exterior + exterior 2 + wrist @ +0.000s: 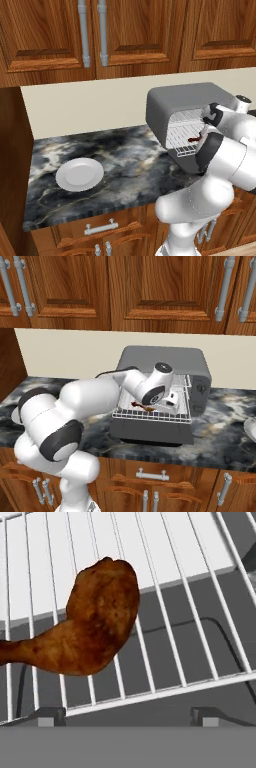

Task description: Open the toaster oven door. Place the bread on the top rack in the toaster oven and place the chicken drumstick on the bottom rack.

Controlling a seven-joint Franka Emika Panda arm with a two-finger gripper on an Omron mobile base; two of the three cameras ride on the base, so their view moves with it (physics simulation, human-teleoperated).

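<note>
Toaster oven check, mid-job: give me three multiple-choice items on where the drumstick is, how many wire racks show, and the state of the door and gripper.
1. Where does the chicken drumstick lie?
A. On the white plate
B. On a pulled-out wire rack of the toaster oven
C. On the bare counter

2. What colour is the plate on the counter?
A. White
B. Blue
C. Brown

3. What state is the toaster oven door in?
A. Shut upright
B. Folded down open
C. Taken off

Answers:
1 B: the hand view shows the drumstick resting on the silver wire rack, and the right base view shows that rack slid out over the door.
2 A: the left base view shows a white plate, nothing on it.
3 B: the door lies flat in front of the toaster oven, and the gripper stands open above the drumstick.
</note>
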